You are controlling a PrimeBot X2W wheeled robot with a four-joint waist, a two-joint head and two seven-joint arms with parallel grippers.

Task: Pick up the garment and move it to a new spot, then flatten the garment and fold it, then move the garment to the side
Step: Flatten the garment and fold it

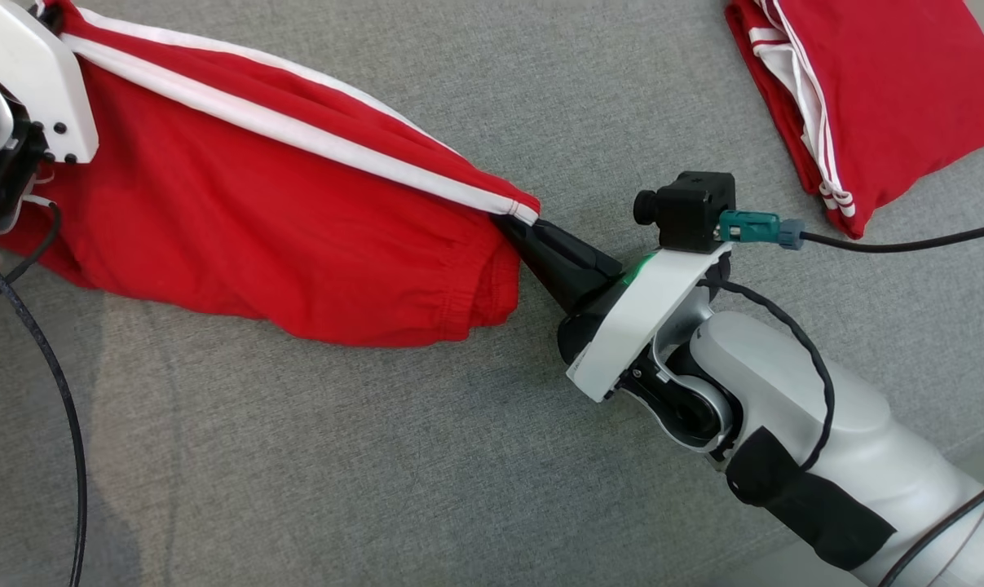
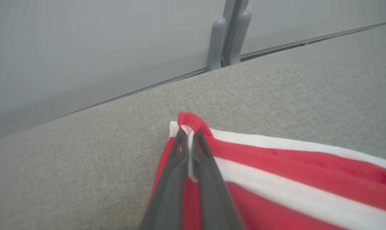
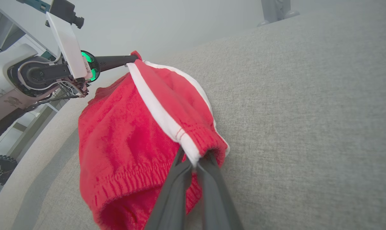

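Observation:
The garment [image 1: 239, 220] is a pair of red shorts with white side stripes, stretched between my two grippers on the grey cloth surface [image 1: 377, 473]. My right gripper [image 1: 514, 222] is shut on its elastic waistband corner by the stripe; the right wrist view shows that corner [image 3: 196, 150] pinched in my right gripper [image 3: 195, 159]. At the top left my left gripper [image 2: 189, 135] is shut on the hem corner of the garment [image 2: 276, 172]; in the head view its fingers are hidden behind its white wrist [image 1: 35, 90]. The cloth lies between the two holds.
A second red garment [image 1: 875, 98] with white stripes lies folded at the top right of the surface. A grey wall and a grey post [image 2: 228, 35] stand behind the surface's far edge. A black cable [image 1: 907, 240] runs from my right wrist camera.

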